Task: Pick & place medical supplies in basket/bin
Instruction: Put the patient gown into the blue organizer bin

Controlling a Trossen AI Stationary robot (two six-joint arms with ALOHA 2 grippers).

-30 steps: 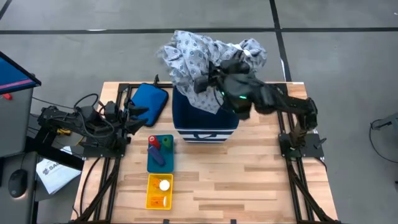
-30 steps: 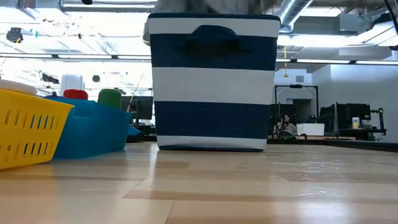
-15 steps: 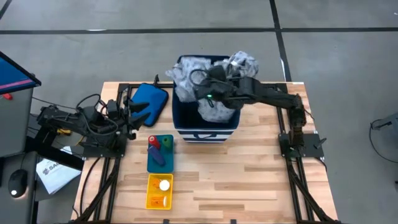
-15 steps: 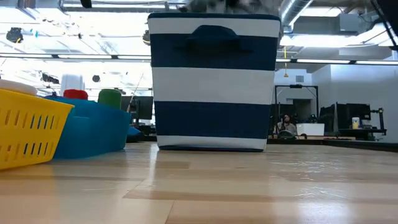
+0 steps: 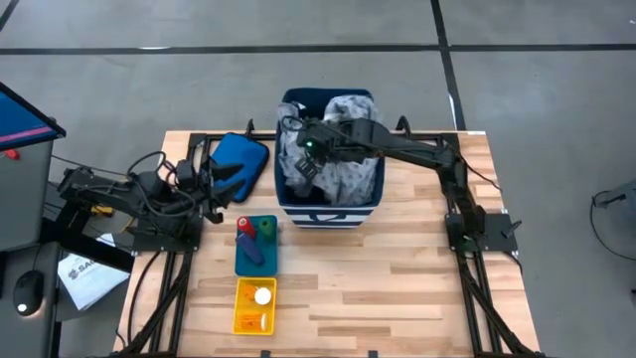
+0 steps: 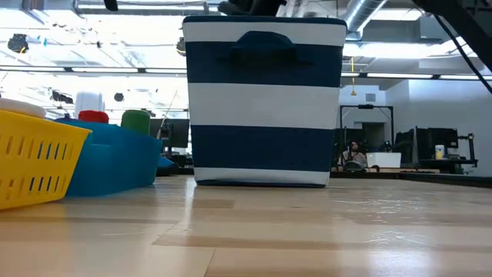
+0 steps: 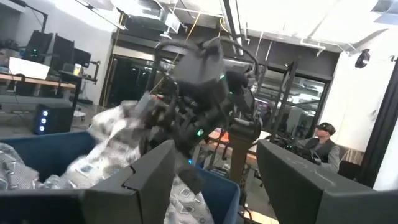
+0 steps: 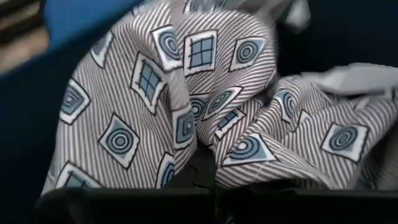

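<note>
The grey patterned gown [image 5: 343, 164] lies bunched inside the tall navy-blue bin [image 5: 329, 213], which stands on the table; its striped wall shows in the low view [image 6: 265, 100]. My right gripper [image 5: 301, 164] reaches down into the bin from the right and is shut on the gown [image 8: 186, 112]. My left gripper [image 5: 221, 184] waits open at the table's left, beside the blue pouch; its fingers [image 7: 143, 180] stand wide apart, facing the bin [image 7: 37, 158]. My right gripper pinches a bunched fold of the gown [image 8: 205, 158] between its two fingers, several layers drawn together at the fingertips. It comes from above, slanting down into the bin from the table's right. The rest of the gown lies slack in the bin.
A flat blue padded pouch [image 5: 239, 163] lies left of the bin. A teal tray [image 5: 256, 244] with red, dark-blue and green cylinders and a yellow basket [image 5: 254, 304] with a white-capped bottle and orange bottles stand in front, left of centre. The table's right half is bare wood [image 5: 417, 278].
My right gripper has gone down and toward the table's left, into the bin, still shut on the gown. The gown, which billowed high above the bin's rim, has sunk and now lies bunched inside the bin.
</note>
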